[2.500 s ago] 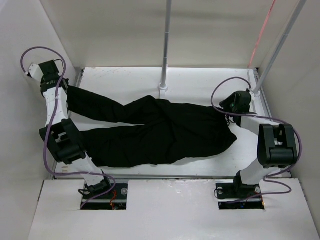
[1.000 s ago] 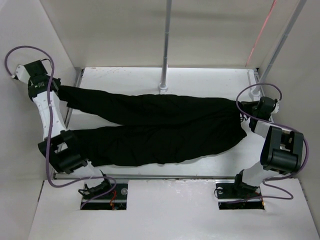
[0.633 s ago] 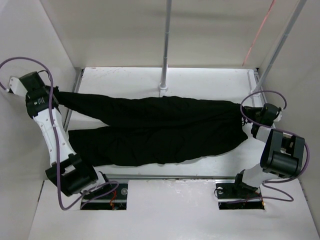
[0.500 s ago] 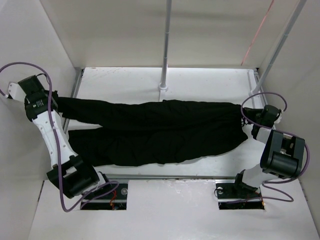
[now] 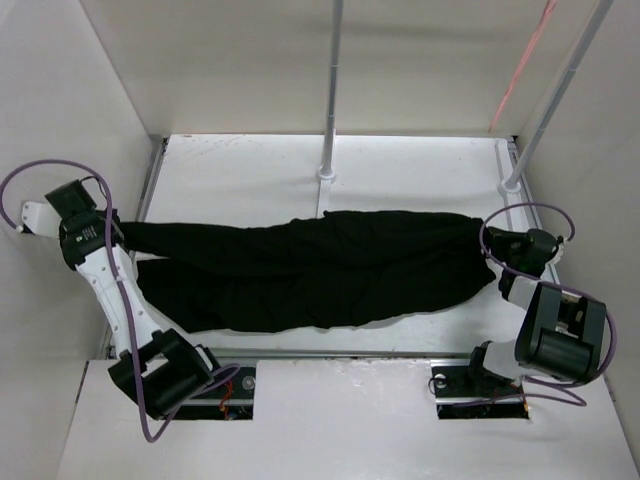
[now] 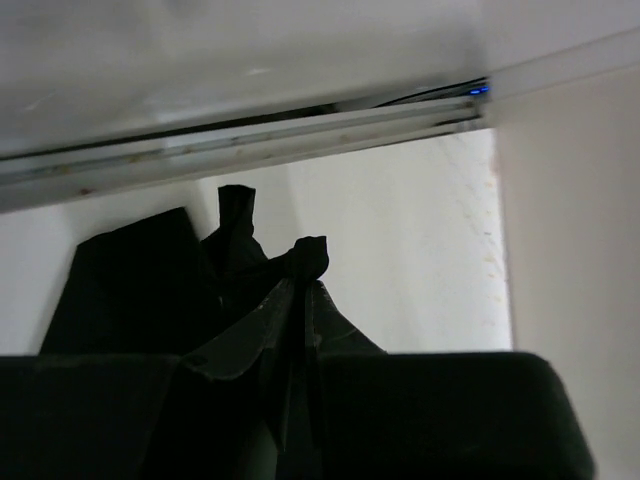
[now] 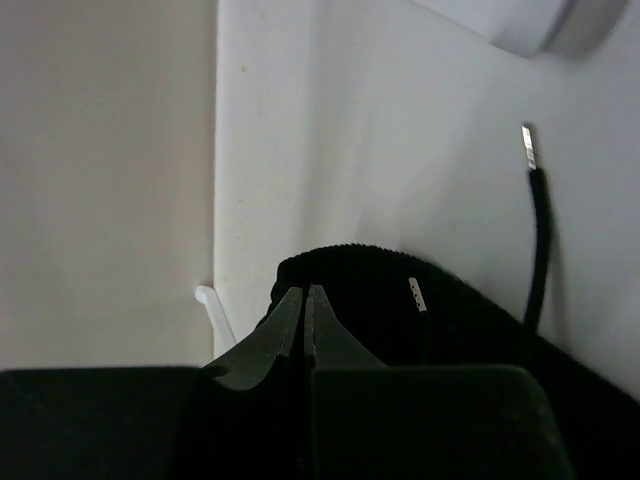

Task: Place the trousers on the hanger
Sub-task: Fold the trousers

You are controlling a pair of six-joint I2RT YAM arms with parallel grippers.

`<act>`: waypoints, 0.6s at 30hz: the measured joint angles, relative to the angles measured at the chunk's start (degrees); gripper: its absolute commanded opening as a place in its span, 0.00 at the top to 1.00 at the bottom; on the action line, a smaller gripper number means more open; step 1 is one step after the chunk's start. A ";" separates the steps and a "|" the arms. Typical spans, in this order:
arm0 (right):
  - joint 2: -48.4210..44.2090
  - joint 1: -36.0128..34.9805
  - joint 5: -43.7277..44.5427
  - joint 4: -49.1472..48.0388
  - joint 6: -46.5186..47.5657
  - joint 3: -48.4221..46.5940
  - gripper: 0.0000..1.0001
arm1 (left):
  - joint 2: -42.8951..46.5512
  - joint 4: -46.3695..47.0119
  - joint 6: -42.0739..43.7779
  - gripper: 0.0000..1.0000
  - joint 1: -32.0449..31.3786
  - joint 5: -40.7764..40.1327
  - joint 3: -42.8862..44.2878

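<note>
Pinching one trouser leg's hem, apparently: left gripper

Free band above — cloth blocks the middle
The trousers span left to right; above them the table lies bare, save a white pole at top centre and a second pole at upper right.

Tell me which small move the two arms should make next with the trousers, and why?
Probably lower both ends to the table, then open the jaws. The left gripper pinches the end of one leg and the right gripper pinches the waist end, so the trousers lie stretched across the table. The thin pink cord far right is apart from them.
</note>
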State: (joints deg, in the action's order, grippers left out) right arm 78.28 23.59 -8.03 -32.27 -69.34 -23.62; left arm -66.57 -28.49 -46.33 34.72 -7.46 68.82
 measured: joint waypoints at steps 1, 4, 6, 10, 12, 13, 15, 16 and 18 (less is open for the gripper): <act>-0.48 0.00 0.20 0.15 -0.04 0.87 1.00 | -0.46 -0.13 -0.31 0.96 0.59 -0.26 -1.38; -2.36 0.02 0.50 0.70 -0.09 1.86 1.00 | -2.45 -0.96 -1.33 0.97 1.60 -0.92 -3.26; -4.66 0.02 0.52 0.72 -0.28 1.99 1.00 | -2.40 -0.66 -2.67 0.97 1.51 -1.11 -3.30; -12.00 0.17 0.59 0.35 -1.64 3.26 1.00 | 2.95 0.98 -6.56 0.98 -0.22 -1.44 -3.67; -16.57 0.98 0.48 0.33 -2.12 4.87 1.00 | 6.99 0.83 -7.85 0.98 -0.94 -2.45 -3.67; -18.93 1.68 0.44 0.37 -2.29 5.86 1.00 | 9.16 0.70 -8.33 0.98 -1.27 -3.30 -3.67; -23.37 3.54 0.00 1.70 -2.47 7.48 1.00 | 13.05 0.33 -8.94 0.98 -2.03 -4.90 -3.65; -25.29 4.35 -0.15 2.91 -2.45 7.98 1.00 | 14.53 0.00 -9.09 0.97 -2.38 -5.42 -3.65; -29.20 5.57 -0.37 6.27 -2.23 8.72 0.99 | 17.07 -1.33 -9.11 0.97 -2.99 -7.08 -3.65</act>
State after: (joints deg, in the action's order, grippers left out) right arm 49.08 29.17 -8.40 -26.00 -71.57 -14.90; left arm -49.50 -29.82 -55.44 31.73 -14.55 65.17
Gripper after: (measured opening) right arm 0.049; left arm 0.035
